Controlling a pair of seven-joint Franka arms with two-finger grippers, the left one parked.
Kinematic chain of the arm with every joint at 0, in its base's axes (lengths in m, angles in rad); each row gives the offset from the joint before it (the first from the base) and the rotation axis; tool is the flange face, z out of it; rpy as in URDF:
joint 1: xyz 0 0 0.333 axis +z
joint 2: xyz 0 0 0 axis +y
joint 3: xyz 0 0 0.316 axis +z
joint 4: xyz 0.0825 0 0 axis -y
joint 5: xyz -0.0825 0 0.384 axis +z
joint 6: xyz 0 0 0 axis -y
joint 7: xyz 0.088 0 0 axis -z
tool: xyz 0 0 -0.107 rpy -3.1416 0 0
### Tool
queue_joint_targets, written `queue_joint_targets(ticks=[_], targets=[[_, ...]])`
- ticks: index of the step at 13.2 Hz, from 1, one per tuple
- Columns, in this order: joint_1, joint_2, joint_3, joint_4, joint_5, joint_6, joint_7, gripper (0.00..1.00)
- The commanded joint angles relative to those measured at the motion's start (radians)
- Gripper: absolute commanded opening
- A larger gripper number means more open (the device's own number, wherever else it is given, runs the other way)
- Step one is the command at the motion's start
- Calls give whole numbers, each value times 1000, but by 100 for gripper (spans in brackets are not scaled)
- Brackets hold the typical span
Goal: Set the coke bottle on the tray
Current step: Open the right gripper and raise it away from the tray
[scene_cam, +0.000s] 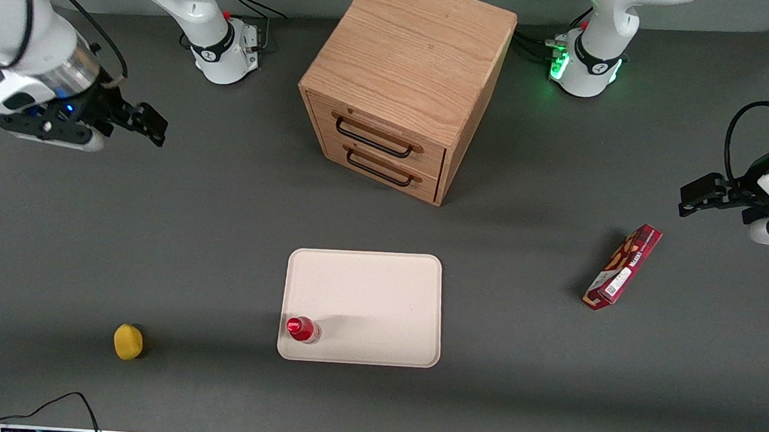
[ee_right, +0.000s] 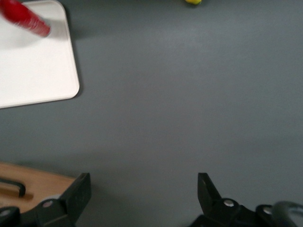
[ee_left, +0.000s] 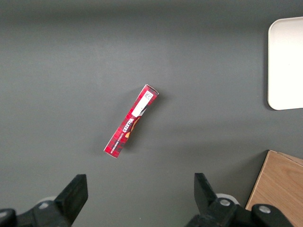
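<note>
The small red coke bottle (scene_cam: 302, 329) stands upright on the pale cream tray (scene_cam: 379, 296), in the tray's corner nearest the front camera on the working arm's side. It also shows in the right wrist view (ee_right: 26, 18) on the tray (ee_right: 33, 75). My right gripper (scene_cam: 143, 123) is open and empty, raised above bare table toward the working arm's end, farther from the front camera than the tray and well apart from it. In the right wrist view its gripper (ee_right: 144, 191) shows wide-spread fingers over bare table.
A wooden drawer cabinet (scene_cam: 406, 84) with two black handles stands farther from the front camera than the tray. A flat red snack box (scene_cam: 623, 267) lies toward the parked arm's end. A small yellow object (scene_cam: 128, 342) sits near the front edge, toward the working arm's end.
</note>
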Motion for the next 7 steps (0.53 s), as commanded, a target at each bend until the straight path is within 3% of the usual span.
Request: queue_joint_targets(ticks=[1,5,7], targets=[[-101,1,-11,8,94,-8,-162,100],[-80,56,-17,118,86,-69,-156,100],[29,73,-121,158,59,-129,-156,100]])
